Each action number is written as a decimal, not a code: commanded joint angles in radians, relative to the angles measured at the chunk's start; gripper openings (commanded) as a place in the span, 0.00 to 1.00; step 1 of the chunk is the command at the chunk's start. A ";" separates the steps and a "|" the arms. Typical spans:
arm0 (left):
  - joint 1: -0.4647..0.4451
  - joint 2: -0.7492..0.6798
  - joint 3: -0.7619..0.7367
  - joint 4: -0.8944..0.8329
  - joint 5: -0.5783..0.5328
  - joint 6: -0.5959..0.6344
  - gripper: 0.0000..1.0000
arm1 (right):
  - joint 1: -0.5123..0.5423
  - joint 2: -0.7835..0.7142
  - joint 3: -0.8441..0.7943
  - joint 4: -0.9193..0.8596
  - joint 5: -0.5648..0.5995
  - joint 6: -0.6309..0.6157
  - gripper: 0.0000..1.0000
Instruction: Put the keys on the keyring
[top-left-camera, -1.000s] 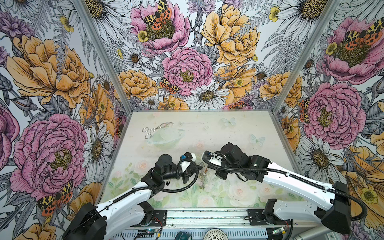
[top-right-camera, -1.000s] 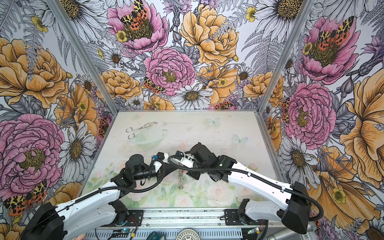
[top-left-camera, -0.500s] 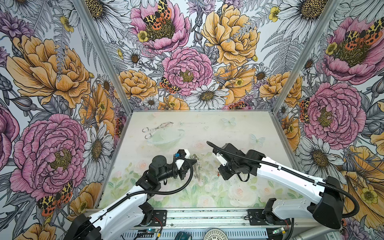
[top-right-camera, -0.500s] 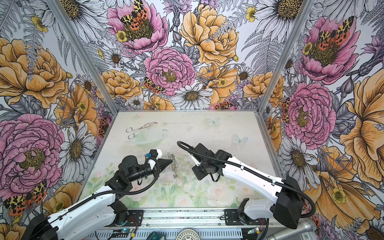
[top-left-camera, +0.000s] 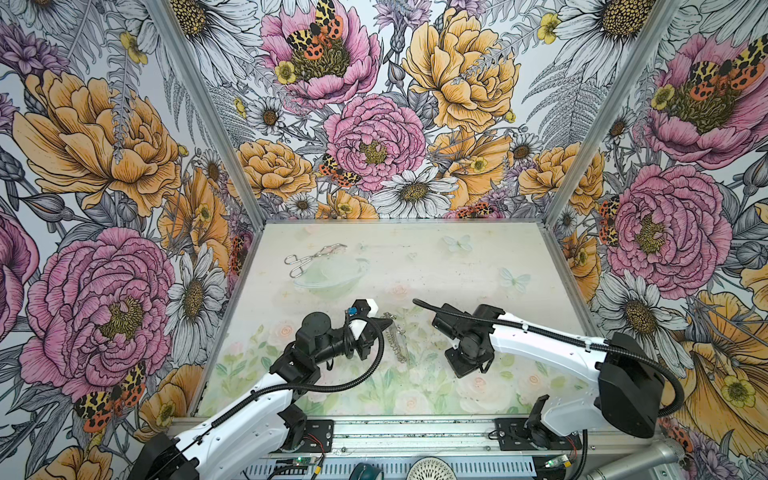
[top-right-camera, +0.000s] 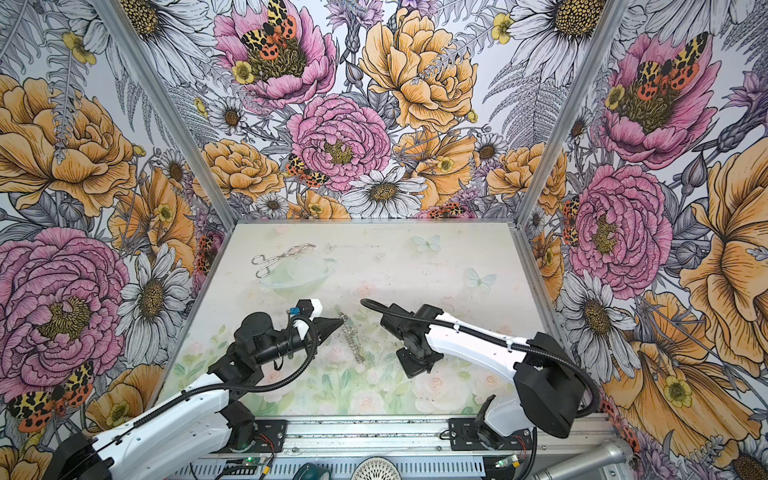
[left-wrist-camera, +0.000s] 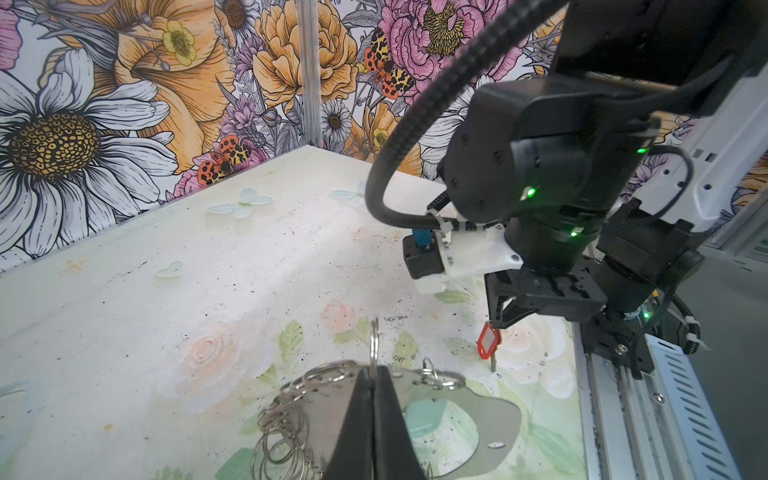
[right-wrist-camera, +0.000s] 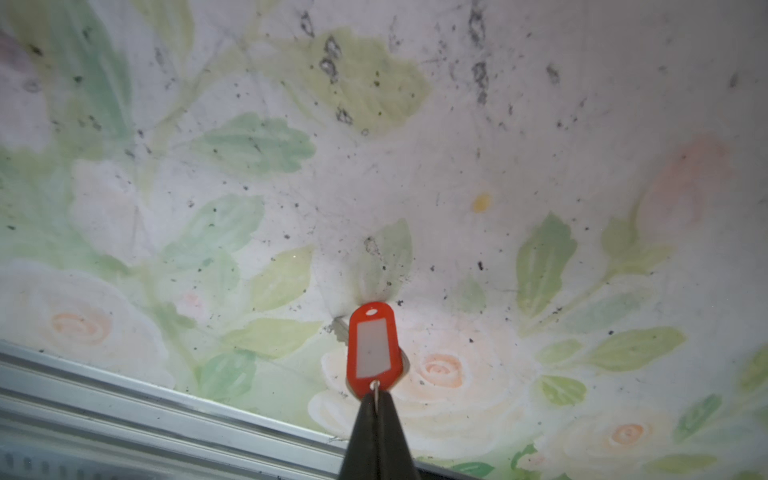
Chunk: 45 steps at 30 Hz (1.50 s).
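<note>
The keyring (left-wrist-camera: 490, 419), a grey flat hoop fringed with silver rings, hangs from my left gripper (left-wrist-camera: 374, 372), which is shut on one upright small ring (left-wrist-camera: 375, 338). In both top views the hoop (top-left-camera: 397, 340) (top-right-camera: 353, 338) shows edge-on just right of the left gripper (top-left-camera: 384, 324) (top-right-camera: 337, 320). The keys (right-wrist-camera: 340, 329) dangle from my right gripper (right-wrist-camera: 376, 395), shut on their thin ring; the red tag (right-wrist-camera: 372, 347) covers most of them. The tag (left-wrist-camera: 487, 340) also shows in the left wrist view, to the right of the hoop and apart from it. In both top views the right wrist hides its jaws.
Silver scissor-shaped tongs (top-left-camera: 313, 258) (top-right-camera: 282, 258) lie at the back left of the flowered table. The metal front rail (right-wrist-camera: 124, 399) runs close below the keys. Flowered walls close in the back and both sides.
A second ago both grippers met at the middle of the table. The right arm has drawn back to the right and down with the keys; the left has pulled back slightly with the keyring.
</note>
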 joint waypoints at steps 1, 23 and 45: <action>0.007 -0.020 -0.015 0.048 -0.014 -0.016 0.00 | -0.038 0.081 0.063 0.054 0.041 -0.034 0.00; 0.010 -0.004 -0.016 0.049 -0.028 -0.011 0.00 | -0.193 0.426 0.308 0.126 0.009 -0.231 0.00; 0.013 0.016 -0.015 0.055 -0.025 -0.011 0.00 | -0.199 0.332 0.297 0.144 0.021 -0.234 0.20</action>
